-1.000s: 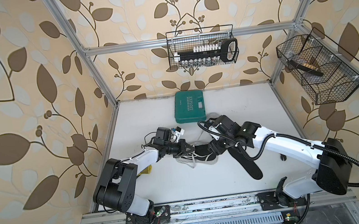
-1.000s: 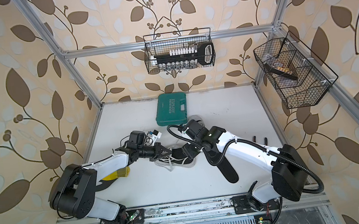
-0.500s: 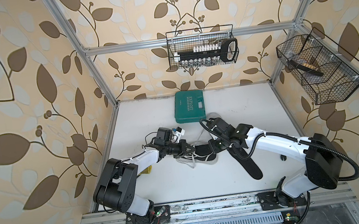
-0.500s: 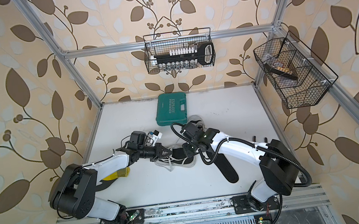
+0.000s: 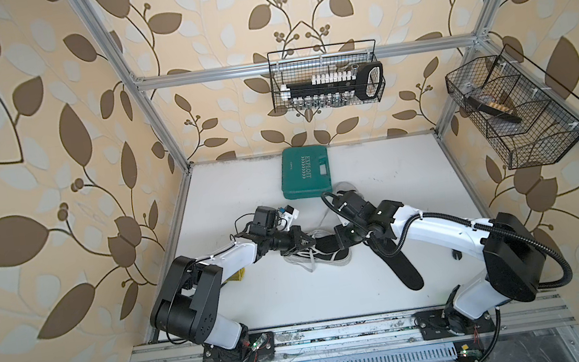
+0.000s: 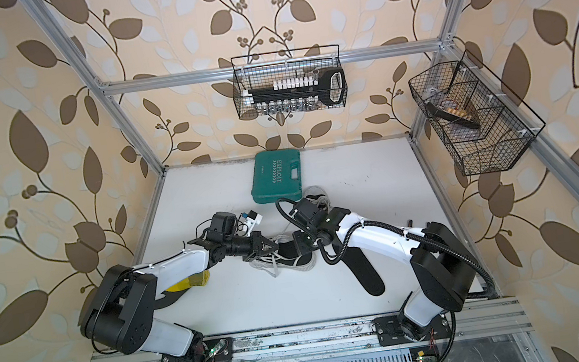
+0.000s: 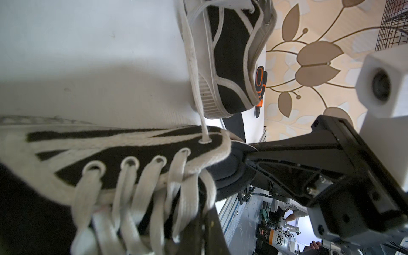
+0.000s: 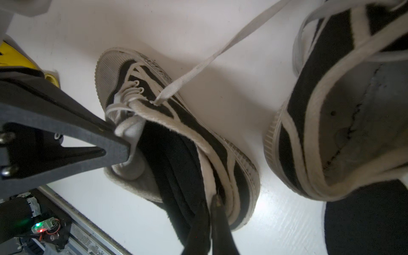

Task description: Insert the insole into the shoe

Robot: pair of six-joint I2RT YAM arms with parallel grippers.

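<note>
A black-and-white laced shoe (image 5: 329,257) (image 6: 291,262) lies mid-table between both arms. A black insole (image 8: 176,167) (image 7: 225,174) sits curled in its opening, and its rear end sticks out past the heel. My left gripper (image 5: 310,243) (image 7: 203,231) is shut on the shoe's tongue and laces at the front of the opening. My right gripper (image 5: 342,241) (image 8: 212,220) is at the heel. Its fingers are pinched together on the insole's rear end, right beside the white heel lining.
A second insole (image 5: 404,269) lies flat under the right forearm. A second shoe (image 8: 331,110) (image 7: 231,55) stands behind the right wrist, and a green case (image 5: 306,176) lies further back. A yellow object (image 6: 186,281) lies under the left arm. Wire baskets hang on the back and right walls.
My right gripper has gone from open to shut at the shoe's heel, and the right arm has drawn in slightly. The left gripper and the shoe have stayed put.
</note>
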